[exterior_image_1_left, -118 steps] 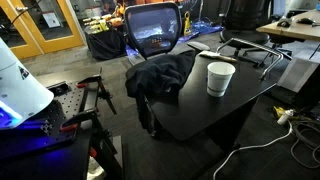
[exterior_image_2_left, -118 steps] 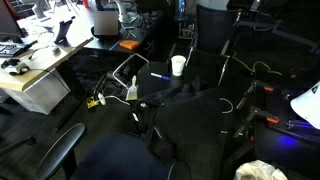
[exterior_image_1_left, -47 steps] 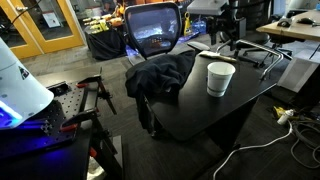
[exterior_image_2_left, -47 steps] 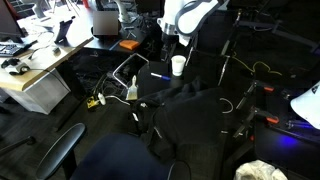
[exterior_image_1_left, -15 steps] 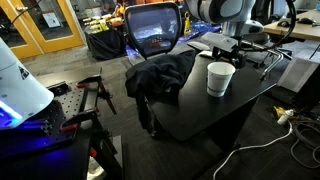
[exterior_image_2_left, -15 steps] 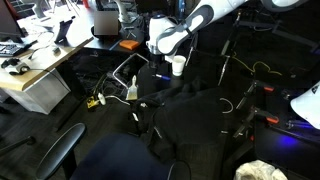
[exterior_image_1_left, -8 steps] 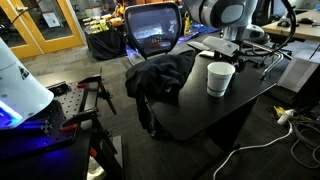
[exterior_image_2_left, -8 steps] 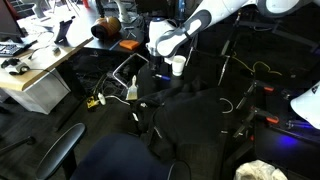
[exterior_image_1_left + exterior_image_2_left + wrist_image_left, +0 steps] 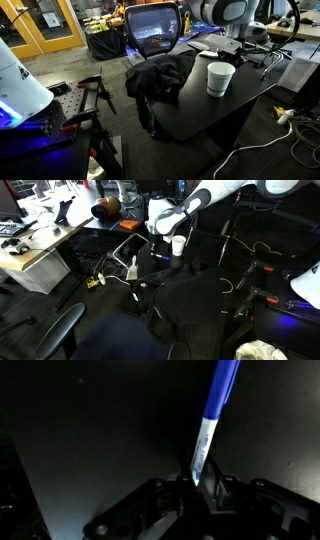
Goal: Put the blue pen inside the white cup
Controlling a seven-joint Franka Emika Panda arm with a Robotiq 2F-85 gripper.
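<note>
Dark tabletop (image 9: 90, 430) carries the blue pen (image 9: 215, 405); our gripper (image 9: 200, 482) straddles its pale end, ready to lift it toward the white cup (image 9: 220, 78), though we cannot tell whether it pinches.

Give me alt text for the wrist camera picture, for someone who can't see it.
A slim blue pen with a pale lower section slants from the upper right down to the dark gripper at the bottom edge, its lower end at the gripper's centre. Behind lies a dark tabletop; whether the gripper grips the pen is unclear.
</note>
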